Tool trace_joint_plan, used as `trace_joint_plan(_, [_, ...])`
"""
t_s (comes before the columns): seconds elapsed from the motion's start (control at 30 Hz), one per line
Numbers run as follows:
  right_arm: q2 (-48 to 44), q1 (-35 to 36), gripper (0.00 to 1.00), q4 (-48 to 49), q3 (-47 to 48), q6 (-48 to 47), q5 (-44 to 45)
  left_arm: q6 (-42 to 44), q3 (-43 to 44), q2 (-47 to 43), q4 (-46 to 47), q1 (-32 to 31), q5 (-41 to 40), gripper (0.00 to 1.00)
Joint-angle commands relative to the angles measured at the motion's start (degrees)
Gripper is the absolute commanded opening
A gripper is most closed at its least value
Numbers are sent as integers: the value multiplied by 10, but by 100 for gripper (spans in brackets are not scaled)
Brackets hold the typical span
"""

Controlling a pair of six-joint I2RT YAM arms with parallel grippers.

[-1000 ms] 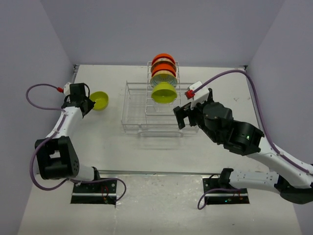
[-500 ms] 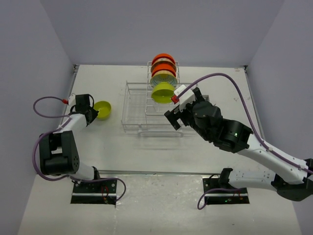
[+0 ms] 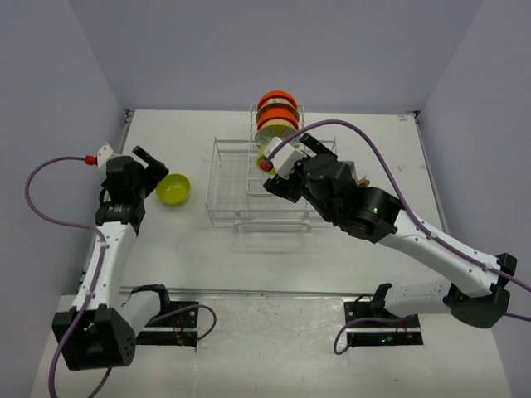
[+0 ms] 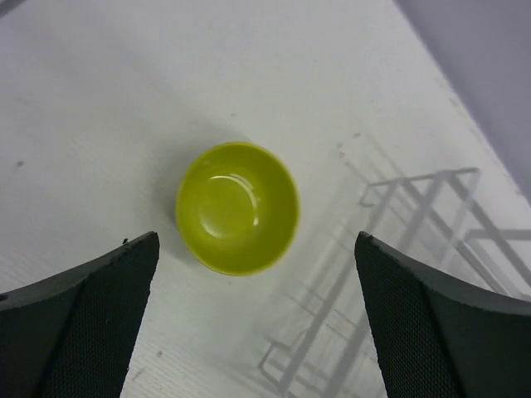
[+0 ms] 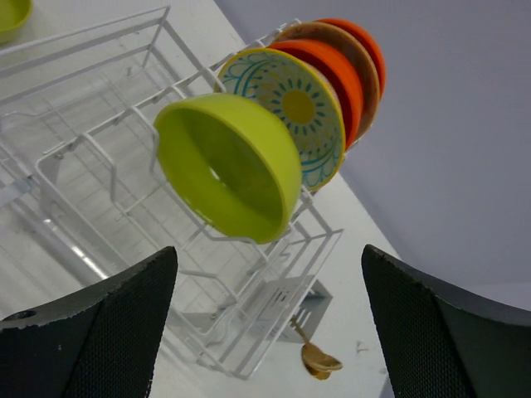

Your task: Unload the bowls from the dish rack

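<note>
Bowls stood on edge in the dish rack's (image 3: 232, 178) far slotted section: a lime-green one (image 5: 228, 166) in front, a cream patterned one (image 5: 299, 108) next, orange-red ones (image 5: 353, 70) behind. I had just released another lime-green bowl (image 4: 237, 207) upright on the table, left of the rack, so one was unloaded. My left gripper (image 3: 148, 164) hung wide apart above it, and my right gripper (image 5: 267, 253), jaws spread, had closed in on the front bowl.

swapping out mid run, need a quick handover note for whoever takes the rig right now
Left gripper: open, above the green bowl on the table, left of the rack; not holding it.
Right gripper: open, facing the front green bowl in the rack, not touching.
Done: one bowl out.
Left: front green bowl, patterned bowl, orange bowls behind, all in the slots.
</note>
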Motion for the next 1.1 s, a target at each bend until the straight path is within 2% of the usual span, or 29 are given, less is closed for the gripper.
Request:
trace_joint_plan(0.0, [4,-15,89,42,31,-103,11,77,64,-88,-33,-22,62,100])
trace_joint_plan(0.03, [8,-16,89,44,30,-115,-2,112,84,-98,-43,-25,107,100])
trace_joint_plan(0.13, [30,-21,86,49,36,-147,-11,160,109,-124,-91,-37,154,100])
trace_joint_plan(0.23, [63,-33,86,49,55,-155,-6,191,121,-159,-125,-39,146,100])
trace_joint_plan(0.47, [116,-53,75,134,39,-186,18,225,115,-193,-151,-39,149,100])
trace_joint_plan(0.57, [136,-58,67,136,40,-185,20,225,100,-193,-145,-39,144,100])
trace_joint_plan(0.63, [140,-59,58,148,28,-185,20,225,91,-194,-141,-38,138,100])
trace_joint_plan(0.7, [138,-59,55,160,9,-185,20,225,83,-196,-139,-39,126,100])
trace_joint_plan(0.73, [137,-59,38,166,3,-186,22,226,80,-199,-137,-38,124,100])
trace_joint_plan(0.8, [134,-59,35,180,-12,-186,27,226,73,-207,-132,-39,121,100])
trace_joint_plan(1.0, [126,-59,13,203,-30,-182,52,227,66,-205,-129,-39,122,100])
trace_joint_plan(1.07, [118,-59,11,210,-33,-178,54,227,64,-204,-127,-39,122,100])
